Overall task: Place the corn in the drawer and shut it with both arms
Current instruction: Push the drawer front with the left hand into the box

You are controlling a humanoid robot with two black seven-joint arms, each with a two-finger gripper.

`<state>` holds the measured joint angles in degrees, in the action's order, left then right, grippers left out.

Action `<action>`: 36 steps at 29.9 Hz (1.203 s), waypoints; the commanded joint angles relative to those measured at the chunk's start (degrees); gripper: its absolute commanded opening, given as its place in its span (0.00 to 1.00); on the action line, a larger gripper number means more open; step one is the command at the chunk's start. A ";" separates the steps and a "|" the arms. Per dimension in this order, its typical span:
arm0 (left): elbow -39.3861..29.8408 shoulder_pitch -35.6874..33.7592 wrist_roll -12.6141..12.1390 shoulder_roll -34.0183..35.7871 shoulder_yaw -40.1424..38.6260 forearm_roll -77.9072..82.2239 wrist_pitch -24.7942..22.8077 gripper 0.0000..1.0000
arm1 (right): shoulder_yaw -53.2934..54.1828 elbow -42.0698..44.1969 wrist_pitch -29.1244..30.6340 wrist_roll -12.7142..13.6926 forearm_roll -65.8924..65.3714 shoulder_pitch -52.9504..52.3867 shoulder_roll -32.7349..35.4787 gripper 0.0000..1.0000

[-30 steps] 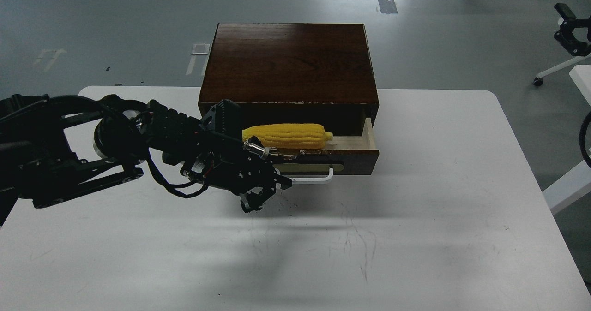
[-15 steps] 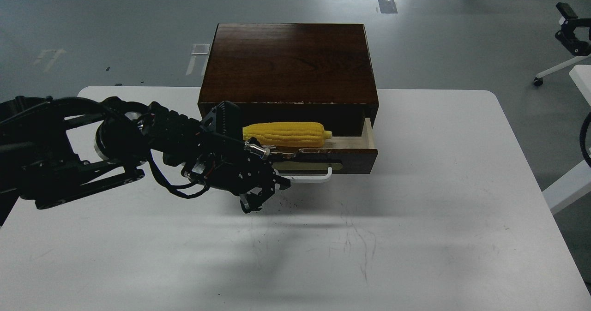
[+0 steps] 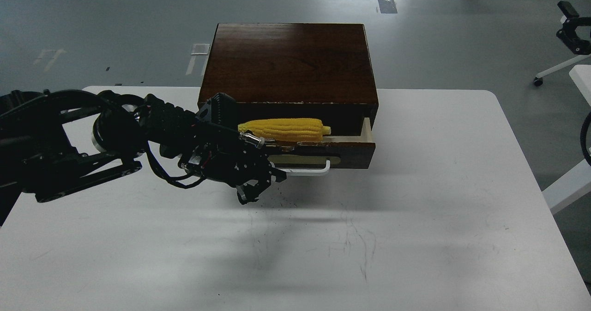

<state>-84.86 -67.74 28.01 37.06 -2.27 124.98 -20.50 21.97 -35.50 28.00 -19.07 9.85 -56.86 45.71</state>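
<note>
The yellow corn (image 3: pixel 284 130) lies lengthwise in the drawer (image 3: pixel 355 152) of the dark brown wooden box (image 3: pixel 286 57). The drawer stands partly pulled out, with a strip of pale wood showing at its right end. My left gripper (image 3: pixel 263 187) comes in from the left and sits against the left part of the drawer front. Its fingers are closed and hold the drawer handle. One fingertip (image 3: pixel 280 176) is at the left end of the white bar handle (image 3: pixel 307 171). The arm hides the left part of the drawer. My right gripper is out of view.
The box stands at the back middle of the white table (image 3: pixel 415 218). A loop of black cable (image 3: pixel 585 138) shows at the right edge. A white stand with a black device (image 3: pixel 571 32) is on the floor at the far right.
The drawer has slid a little way into the box, with the corn riding in it. My left gripper has moved back with the drawer front.
</note>
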 commanded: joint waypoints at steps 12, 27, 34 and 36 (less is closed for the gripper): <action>4.61 -0.02 -0.01 -2.35 -0.19 0.02 0.28 0.00 | 0.09 0.26 0.00 0.00 0.00 0.00 0.00 1.00; 7.42 -1.25 -0.01 -4.11 -0.19 0.02 1.33 0.00 | 0.17 0.44 0.00 0.00 0.00 0.09 0.08 1.00; 8.48 -1.16 -0.01 -4.11 -0.10 0.02 1.42 0.00 | 0.17 0.35 0.00 0.00 0.00 0.09 0.08 1.00; 8.66 -1.16 -0.01 -4.11 -0.10 0.02 1.51 0.00 | 0.17 0.44 0.00 0.00 0.00 0.09 0.17 1.00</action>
<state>-76.43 -69.06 27.98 32.95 -2.38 125.01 -19.06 22.15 -35.13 28.00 -19.07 9.85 -56.78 45.81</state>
